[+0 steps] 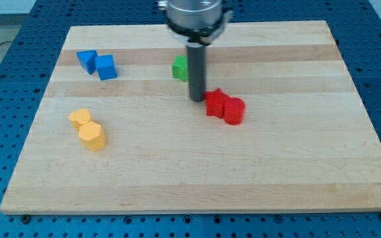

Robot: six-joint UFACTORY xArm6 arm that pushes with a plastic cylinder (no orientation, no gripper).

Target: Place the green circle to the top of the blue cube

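A green block [180,68] sits near the top middle of the wooden board [197,178]; the rod hides its right part, so I cannot tell its shape. Two blue blocks lie at the upper left: a blue cube [106,67] and a second blue block [86,60] touching it on its left. My tip [198,99] rests on the board just below and right of the green block, close to the left side of the red blocks.
Two red blocks [225,106] touch each other right of my tip. Two yellow blocks [86,128] lie together at the left. Blue perforated table [5,99] surrounds the board.
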